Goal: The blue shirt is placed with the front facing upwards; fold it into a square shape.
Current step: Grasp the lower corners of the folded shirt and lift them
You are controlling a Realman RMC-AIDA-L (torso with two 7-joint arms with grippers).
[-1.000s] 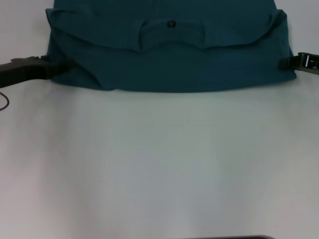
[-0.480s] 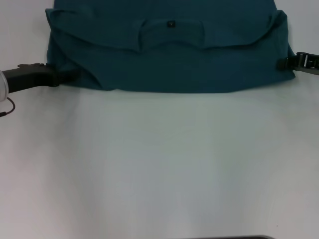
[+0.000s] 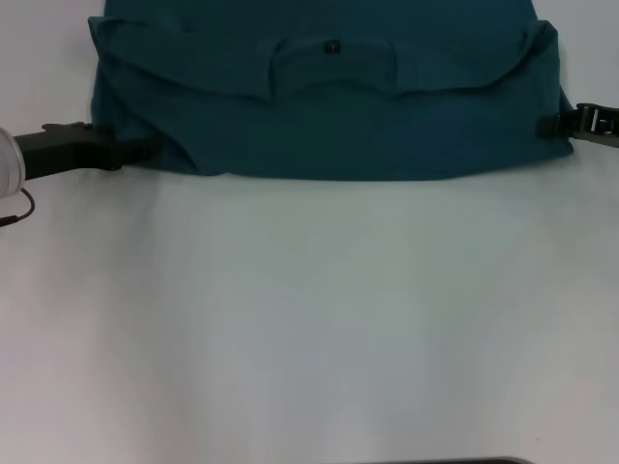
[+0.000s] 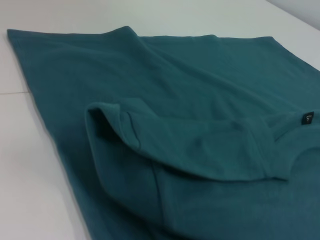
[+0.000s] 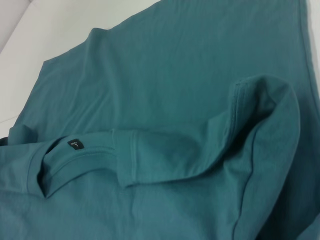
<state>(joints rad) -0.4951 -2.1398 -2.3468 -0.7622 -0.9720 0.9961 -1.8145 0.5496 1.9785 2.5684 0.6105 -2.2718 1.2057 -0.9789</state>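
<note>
Shirt folded over, a pincer at each end

Left pincer comes in low from the left side, its black body lying along the white surface and its tip tucked against the near left corner of the blue shirt; the cloth hides the tip, so I cannot tell whether it is apart or together. A thin dark cable curls on the surface beside that arm.

The blue shirt lies at the far edge of the surface, doubled over so that the plain teal side faces up and the near fold runs straight across. The ribbed collar sits in the middle of the upper layer, with a small black neck label on it. The label carries tiny pale marks, too small to read from any view. No chest lettering shows. In both wrist views a sleeve cuff stands up in a soft loop above the flat cloth.

Right pincer touches the shirt's right edge, black, with a pale mark on its body; I cannot tell how its tip is set.
</note>
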